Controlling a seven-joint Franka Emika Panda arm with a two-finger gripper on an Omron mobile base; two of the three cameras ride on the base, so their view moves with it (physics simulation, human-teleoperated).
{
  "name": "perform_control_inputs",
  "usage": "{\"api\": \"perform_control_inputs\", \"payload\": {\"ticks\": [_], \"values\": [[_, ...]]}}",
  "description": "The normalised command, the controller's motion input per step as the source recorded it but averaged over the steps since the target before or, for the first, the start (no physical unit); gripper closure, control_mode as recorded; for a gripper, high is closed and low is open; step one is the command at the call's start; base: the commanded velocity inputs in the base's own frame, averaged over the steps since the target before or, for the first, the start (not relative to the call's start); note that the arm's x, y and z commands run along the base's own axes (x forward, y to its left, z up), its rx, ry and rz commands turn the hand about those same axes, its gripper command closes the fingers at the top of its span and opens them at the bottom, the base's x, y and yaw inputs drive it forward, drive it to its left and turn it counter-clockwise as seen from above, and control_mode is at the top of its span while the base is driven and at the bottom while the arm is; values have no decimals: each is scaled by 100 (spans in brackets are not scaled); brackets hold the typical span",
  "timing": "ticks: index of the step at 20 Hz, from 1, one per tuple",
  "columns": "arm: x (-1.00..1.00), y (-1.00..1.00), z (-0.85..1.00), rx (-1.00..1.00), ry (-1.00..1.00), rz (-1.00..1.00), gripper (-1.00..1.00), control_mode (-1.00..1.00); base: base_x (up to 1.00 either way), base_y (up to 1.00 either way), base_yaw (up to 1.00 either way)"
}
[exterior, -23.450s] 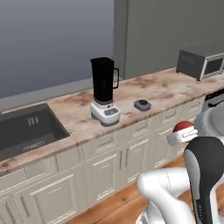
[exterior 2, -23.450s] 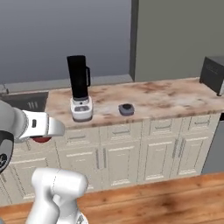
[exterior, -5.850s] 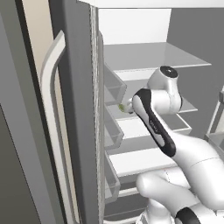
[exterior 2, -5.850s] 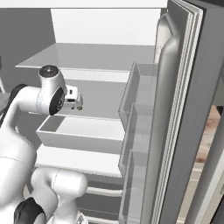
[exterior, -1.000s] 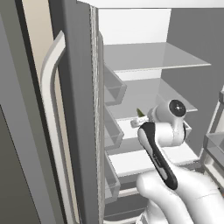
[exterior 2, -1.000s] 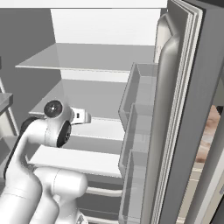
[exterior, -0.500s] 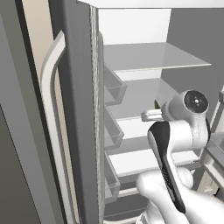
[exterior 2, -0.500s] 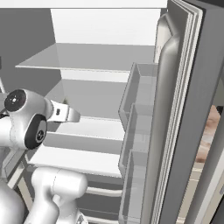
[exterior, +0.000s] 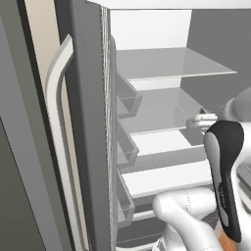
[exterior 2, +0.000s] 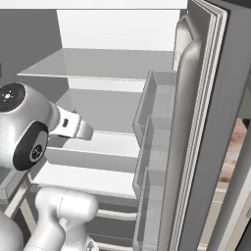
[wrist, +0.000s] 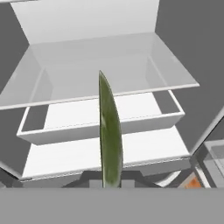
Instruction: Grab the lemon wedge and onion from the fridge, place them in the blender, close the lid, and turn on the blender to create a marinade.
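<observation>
In the hand view a slim yellow-green lemon wedge [wrist: 110, 135] stands upright between the dark fingertips of my gripper [wrist: 112, 181], which is shut on it. Behind it is the open fridge [wrist: 87, 26], white inside with clear shelves [wrist: 144, 65] and a white drawer [wrist: 105, 127]. The left base view shows my hand [exterior: 200, 120] in front of the middle shelves, at the right. In the right base view it [exterior 2: 73, 125] is at the left, level with the lower shelf. The onion, the blender and the lid are out of view.
The left fridge door [exterior: 83, 122] with its long curved handle [exterior: 58, 147] and door bins [exterior: 128, 100] stands open. The right door [exterior 2: 206, 127] with bins [exterior 2: 156, 127] stands open too. A strip of counter [exterior 2: 234, 152] shows past it.
My arm has drawn back out of the fridge with the lemon wedge, the hand moving right in the left base view and left in the right base view. The grip has not changed.
</observation>
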Motion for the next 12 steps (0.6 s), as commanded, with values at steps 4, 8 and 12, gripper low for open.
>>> {"api": "perform_control_inputs", "payload": {"ticks": [4,8,12], "values": [[0,0,0,0,0,0,100,-100,0,0,0],[-16,0,-1,0,2,0,100,-100,0,0,0],[0,0,0,0,0,0,100,100,-67,0,0]]}}
